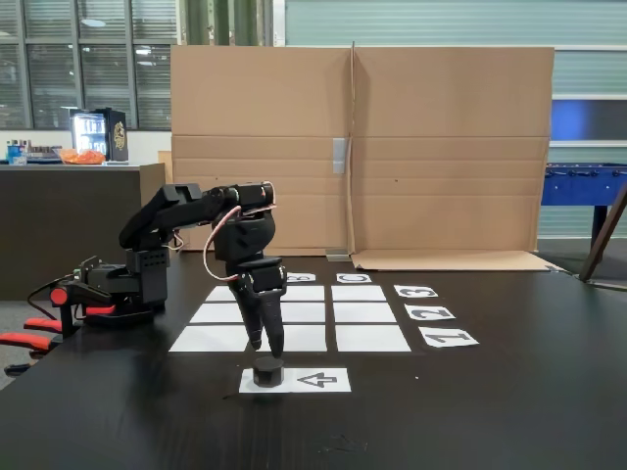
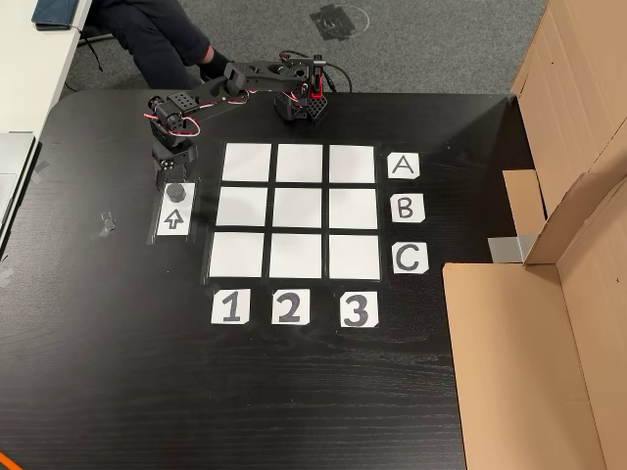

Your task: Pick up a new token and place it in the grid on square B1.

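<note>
1. Nearest the camera in the fixed view is the dark tabletop (image 1: 470,411), and on it, low and centre, the arrow sheet (image 1: 318,379) with the token (image 1: 267,370) sitting on its left end.
2. My tool (image 1: 267,346) hangs just above that token, fingers pointing down. In the fixed view the two fingertips look close together with a narrow gap, not closed on anything. I judge it released and empty, though I cannot tell from either view whether the tips already touch the token's top.
3. In the other view the token (image 2: 175,191) lies at the left of the frame on the upper end of the arrow sheet (image 2: 173,212), with my tool (image 2: 167,174) directly above it in the picture.
4. The grid (image 2: 300,211) lies just right of the arrow sheet in that view, nine white sheets, none carrying a token. Square B1 (image 2: 245,207) is the left sheet of the middle row, level with the B label (image 2: 406,208) and above the 1 label (image 2: 230,307).
5. What could go wrong:
   - With so narrow an opening, my fingertips may land on the token's top instead of straddling it and push it off the sheet.
   - The token is squat, so a shallow pinch could let it slip out as I lift.
   - B1 is right beside the pickup spot; a short carry that drifts could drop the token on a neighbouring sheet.
</note>
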Controlling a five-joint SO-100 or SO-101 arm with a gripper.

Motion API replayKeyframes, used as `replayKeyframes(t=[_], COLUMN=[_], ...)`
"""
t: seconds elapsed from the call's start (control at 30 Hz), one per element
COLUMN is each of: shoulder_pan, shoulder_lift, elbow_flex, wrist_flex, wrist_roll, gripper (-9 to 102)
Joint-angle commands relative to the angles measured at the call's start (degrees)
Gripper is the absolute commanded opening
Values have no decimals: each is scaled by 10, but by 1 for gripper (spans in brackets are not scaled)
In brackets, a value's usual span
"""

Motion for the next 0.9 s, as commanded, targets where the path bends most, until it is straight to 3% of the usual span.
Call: replayKeyframes(t=[0.0, 0.87], shoulder_pan=[4, 4], shoulder_lift=[-4, -64], elbow_flex=[-30, -87], wrist_flex=[2, -3], wrist_roll=[4, 9], gripper=[26, 28])
